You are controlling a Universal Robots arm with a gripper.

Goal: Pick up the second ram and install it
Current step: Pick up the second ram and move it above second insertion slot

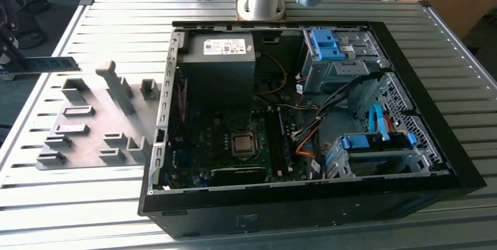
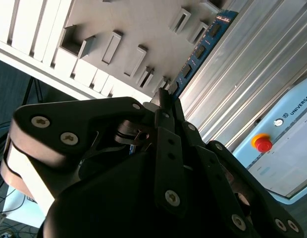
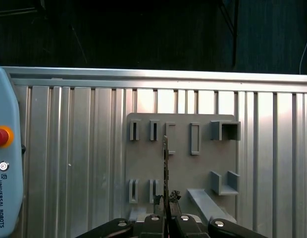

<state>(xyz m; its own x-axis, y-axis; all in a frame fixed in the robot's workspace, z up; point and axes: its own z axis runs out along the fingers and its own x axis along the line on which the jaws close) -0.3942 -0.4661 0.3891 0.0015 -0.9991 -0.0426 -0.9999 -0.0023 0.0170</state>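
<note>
Second ram (image 2: 200, 49): thin blue-green stick, dark chips, gripped at one end, airborne.

Open PC case (image 1: 311, 212) sits on slatted table (image 1: 78, 203), ext. view's right; holder plate (image 1: 85, 128) lies just beside it, left. Robot base (image 1: 260, 3) stands behind case. Inside: power-supply box (image 1: 217, 67) at back, motherboard (image 1: 217, 139) in front, drive cages (image 1: 376, 160) right. Gripper (image 3: 166, 201) clamps the second ram (image 1: 48, 64) near plate's far-left corner.
</note>
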